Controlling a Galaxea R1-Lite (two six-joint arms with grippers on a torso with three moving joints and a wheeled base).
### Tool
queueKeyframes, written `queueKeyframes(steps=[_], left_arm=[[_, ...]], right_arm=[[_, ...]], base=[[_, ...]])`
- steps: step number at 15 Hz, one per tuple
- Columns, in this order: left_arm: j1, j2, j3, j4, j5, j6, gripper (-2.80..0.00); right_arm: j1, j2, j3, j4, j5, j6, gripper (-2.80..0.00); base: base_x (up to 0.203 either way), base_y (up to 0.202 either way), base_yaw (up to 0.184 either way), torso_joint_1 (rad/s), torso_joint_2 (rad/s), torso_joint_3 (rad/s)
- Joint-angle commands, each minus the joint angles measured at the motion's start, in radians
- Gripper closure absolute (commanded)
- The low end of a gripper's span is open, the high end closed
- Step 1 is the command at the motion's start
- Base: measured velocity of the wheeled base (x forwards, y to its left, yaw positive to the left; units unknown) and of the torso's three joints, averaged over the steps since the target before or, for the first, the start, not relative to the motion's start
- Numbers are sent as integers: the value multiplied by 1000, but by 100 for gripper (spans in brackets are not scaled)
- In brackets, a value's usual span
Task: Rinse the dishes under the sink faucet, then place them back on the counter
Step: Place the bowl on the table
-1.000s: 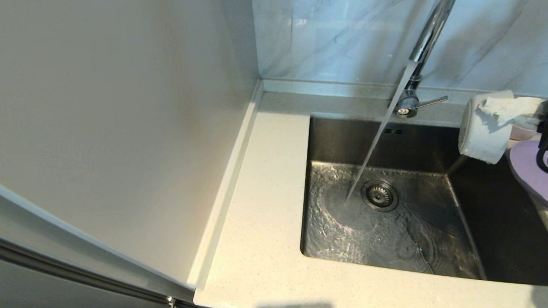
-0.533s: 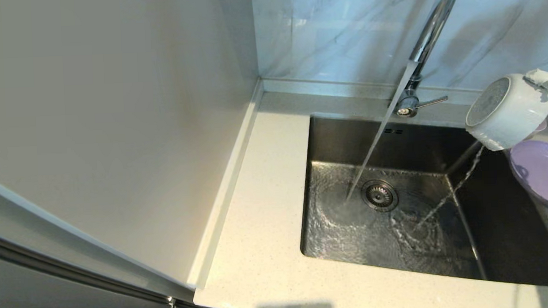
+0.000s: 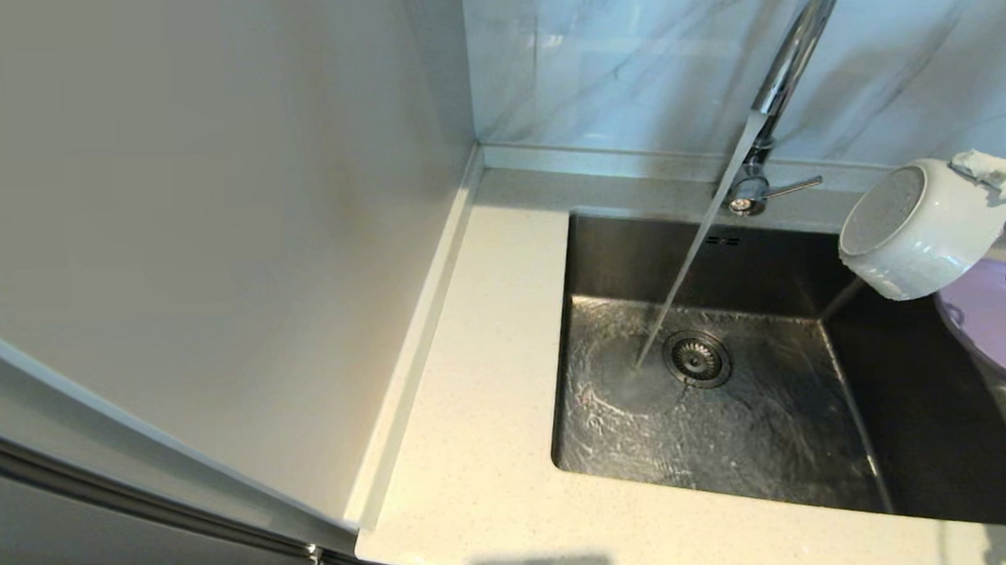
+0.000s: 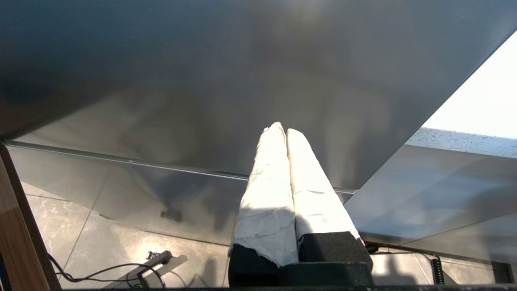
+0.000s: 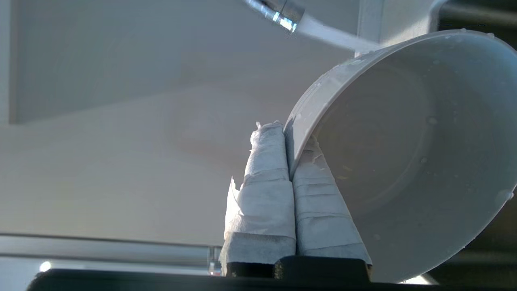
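Observation:
My right gripper (image 3: pixel 997 174) is shut on the rim of the pale bowl (image 3: pixel 934 238). It holds the bowl tipped on its side above the sink's (image 3: pixel 629 251) right end, base turned toward the faucet (image 3: pixel 786 58). In the right wrist view the taped fingertips (image 5: pixel 268 141) pinch the bowl (image 5: pixel 404 153) wall, one inside and one outside. Water runs from the spout (image 5: pixel 276 10) to the basin floor beside the drain (image 3: pixel 696 358), clear of the bowl. The lilac plate (image 3: pixel 1002 329) lies on the counter (image 3: pixel 474 403) at the sink's right edge. My left gripper (image 4: pixel 281 129) is shut and empty, parked low beside a steel panel.
The faucet's lever handle (image 3: pixel 792 187) points right, just left of the bowl. A tall pale panel (image 3: pixel 213 244) walls off the counter's left side. Marble-veined tiles (image 3: pixel 629 56) stand behind the low back edge. The basin floor is covered with rippling water.
The right gripper rolled the bowl so its base faces the faucet and lifted it; water poured out half a second ago. Now the bowl sits slightly lower and nothing pours from it.

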Motion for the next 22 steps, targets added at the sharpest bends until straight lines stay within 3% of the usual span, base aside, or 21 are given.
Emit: queueKeyframes(steps=[1, 3, 5, 10, 13, 14, 15, 17, 18, 20, 22], left_arm=[[0, 0, 0, 0, 0, -1, 0], [0, 0, 0, 0, 0, -1, 0], [0, 0, 0, 0, 0, -1, 0], [0, 0, 0, 0, 0, -1, 0], [0, 0, 0, 0, -2, -1, 0], [0, 0, 0, 0, -2, -1, 0], [0, 0, 0, 0, -1, -1, 0], [0, 0, 0, 0, 0, -1, 0], [0, 0, 0, 0, -2, -1, 0], [0, 0, 0, 0, 0, -1, 0], [0, 0, 0, 0, -1, -1, 0]], right_arm=[[1, -27, -1, -7, 27, 8, 0], [-22, -54, -45, 50, 35, 10, 0], [-70, -93, -152, 264, -4, 20, 0], [-155, -195, -442, 1061, -86, -34, 0], [-165, -135, -786, 1748, -169, -111, 0], [-137, -112, -867, 1982, -242, -222, 0], [-83, -102, -905, 2138, -380, -409, 0], [54, -111, -904, 2233, -781, -779, 0], [97, -136, -885, 2247, -896, -1003, 0], [135, -235, -771, 2248, -967, -1441, 0], [126, -351, -579, 2212, -1005, -1746, 0]], base=[[0, 0, 0, 0, 0, 0], [0, 0, 0, 0, 0, 0], [0, 0, 0, 0, 0, 0], [0, 0, 0, 0, 0, 0], [0, 0, 0, 0, 0, 0], [0, 0, 0, 0, 0, 0], [0, 0, 0, 0, 0, 0], [0, 0, 0, 0, 0, 0], [0, 0, 0, 0, 0, 0], [0, 0, 0, 0, 0, 0], [0, 0, 0, 0, 0, 0]])
